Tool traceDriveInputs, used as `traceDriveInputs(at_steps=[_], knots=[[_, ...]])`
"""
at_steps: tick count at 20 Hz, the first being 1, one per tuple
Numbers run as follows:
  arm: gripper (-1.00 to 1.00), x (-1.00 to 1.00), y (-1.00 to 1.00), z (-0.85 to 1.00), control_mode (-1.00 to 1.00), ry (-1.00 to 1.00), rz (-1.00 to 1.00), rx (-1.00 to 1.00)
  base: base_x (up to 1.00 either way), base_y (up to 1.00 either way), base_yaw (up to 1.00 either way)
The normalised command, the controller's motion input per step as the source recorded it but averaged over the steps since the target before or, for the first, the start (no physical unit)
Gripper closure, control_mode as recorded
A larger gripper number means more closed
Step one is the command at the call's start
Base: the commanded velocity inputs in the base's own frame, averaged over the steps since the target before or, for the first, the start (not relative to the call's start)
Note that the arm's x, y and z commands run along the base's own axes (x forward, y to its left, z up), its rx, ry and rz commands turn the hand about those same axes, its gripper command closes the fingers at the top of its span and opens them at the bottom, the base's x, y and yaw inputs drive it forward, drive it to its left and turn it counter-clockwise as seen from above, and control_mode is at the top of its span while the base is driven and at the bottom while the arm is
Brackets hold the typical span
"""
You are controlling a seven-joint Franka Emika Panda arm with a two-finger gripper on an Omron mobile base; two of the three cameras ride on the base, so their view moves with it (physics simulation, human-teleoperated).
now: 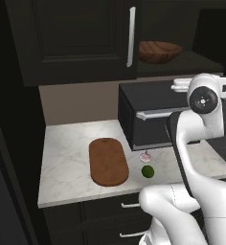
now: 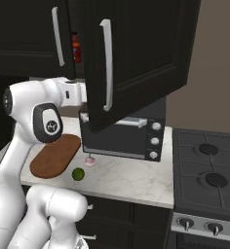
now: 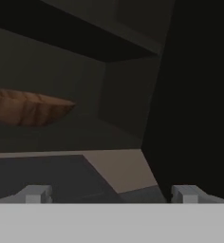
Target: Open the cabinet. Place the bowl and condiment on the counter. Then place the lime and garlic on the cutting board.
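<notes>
empty jaws wide apart, touching nothing

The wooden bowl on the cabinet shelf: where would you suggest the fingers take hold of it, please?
Probably the near rim of the bowl, approached from the open front. It sits upright on the shelf, too wide to span, so one of the open fingers goes inside the thin wall, one outside.

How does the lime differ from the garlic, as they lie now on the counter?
The lime is dark green and evenly round; the garlic is pale pinkish-white with a pointed tip. The lime lies nearer the counter's front edge; the garlic lies behind it, close to the black oven. Both are small, similar in size, and rest right of the cutting board, not on it.
</notes>
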Motion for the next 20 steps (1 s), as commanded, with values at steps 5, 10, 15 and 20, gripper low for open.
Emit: traceDriveInputs(at_steps=[5, 10, 15, 20], knots=[[-1.00, 0.00, -0.37, 0.00, -1.00, 0.00, -0.01, 0.02, 0.00, 0.00, 0.00], [-1.00, 0.00, -0.39, -0.01, -1.00, 0.00, 0.00, 0.02, 0.00, 0.00, 0.00], [-1.00, 0.02, -0.36, -0.03, -1.00, 0.00, 0.00, 0.02, 0.00, 0.00, 0.00], [-1.00, 0.07, -0.34, -0.04, -1.00, 0.00, 0.00, 0.03, 0.00, 0.00, 0.00]])
